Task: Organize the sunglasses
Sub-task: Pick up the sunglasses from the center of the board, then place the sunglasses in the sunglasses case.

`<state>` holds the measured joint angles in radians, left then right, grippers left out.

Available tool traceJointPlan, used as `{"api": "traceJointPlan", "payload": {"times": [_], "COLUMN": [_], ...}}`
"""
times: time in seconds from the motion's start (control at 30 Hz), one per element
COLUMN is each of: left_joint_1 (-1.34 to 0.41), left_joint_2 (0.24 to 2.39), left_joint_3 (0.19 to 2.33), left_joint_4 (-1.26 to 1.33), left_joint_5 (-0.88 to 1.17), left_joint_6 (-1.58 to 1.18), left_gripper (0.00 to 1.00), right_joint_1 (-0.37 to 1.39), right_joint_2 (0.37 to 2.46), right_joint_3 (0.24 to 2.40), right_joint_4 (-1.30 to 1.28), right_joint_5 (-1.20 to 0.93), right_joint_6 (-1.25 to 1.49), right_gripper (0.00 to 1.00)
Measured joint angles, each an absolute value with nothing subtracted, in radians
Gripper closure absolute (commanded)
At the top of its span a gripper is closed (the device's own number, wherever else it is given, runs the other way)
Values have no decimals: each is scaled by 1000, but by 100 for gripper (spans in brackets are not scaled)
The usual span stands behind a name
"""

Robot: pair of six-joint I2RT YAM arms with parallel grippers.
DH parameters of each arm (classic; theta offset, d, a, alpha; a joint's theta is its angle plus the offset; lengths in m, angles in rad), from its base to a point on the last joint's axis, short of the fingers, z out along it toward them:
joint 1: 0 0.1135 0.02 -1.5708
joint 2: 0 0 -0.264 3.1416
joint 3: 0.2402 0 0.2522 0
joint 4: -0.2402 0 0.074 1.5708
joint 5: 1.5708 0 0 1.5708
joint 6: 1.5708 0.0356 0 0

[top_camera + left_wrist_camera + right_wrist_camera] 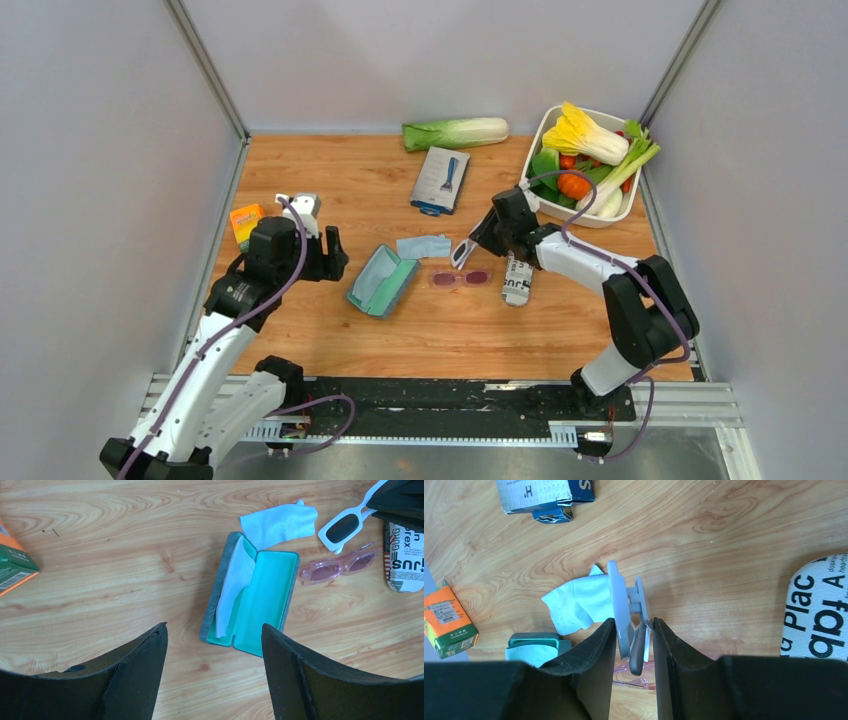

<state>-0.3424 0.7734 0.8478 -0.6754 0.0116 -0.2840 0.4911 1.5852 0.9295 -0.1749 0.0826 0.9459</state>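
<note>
The pink-lensed sunglasses [460,278] [340,569] lie flat on the wood, just right of the open grey case [383,281] [272,595] with teal lining. A white cloth [232,585] rests in the case's left half. My right gripper [477,243] [634,622] is shut on a second pair, white-framed sunglasses with dark lenses [465,250] [345,527] [616,600], held just above the pink pair [644,680]. A light blue cloth [424,246] [576,605] lies behind the case. My left gripper [332,254] [214,627] hangs open and empty, left of the case.
A white case with black print [517,280] [819,610] lies right of the pink pair. At the back are a blue-grey package [440,180], a cabbage [455,133] and a white basket [600,218] of vegetables. An orange box [246,222] sits at the left.
</note>
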Motion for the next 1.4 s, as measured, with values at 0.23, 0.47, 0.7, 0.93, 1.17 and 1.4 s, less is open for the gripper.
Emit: {"api": "traceJointPlan", "payload": {"times": [0.23,0.47,0.7,0.93,1.17,1.4], "left_joint_1": [-342,-342,-342,-342,-342,-342], "left_joint_2": [769,764,768,767,768,767], "left_joint_3": [846,846,846,845,844,844], "left_joint_4": [-674,-668,-668,-668,-668,-668], "left_joint_5": [12,15,22,22,22,20], "left_joint_6": [-284,-284,-284,-284,-284,-284], "left_gripper": [23,23,23,23,23,23], "right_joint_1": [490,490,490,495,540,627], "right_joint_2": [1565,1518,1492,1481,1486,1553], "right_joint_3": [929,930,930,933,960,1028], "right_joint_4": [-156,-151,-152,-150,-127,-102], "right_joint_5": [58,17,-52,-135,-219,-282], "right_joint_6": [912,881,866,863,867,897], "right_gripper": [69,70,71,70,70,69]}}
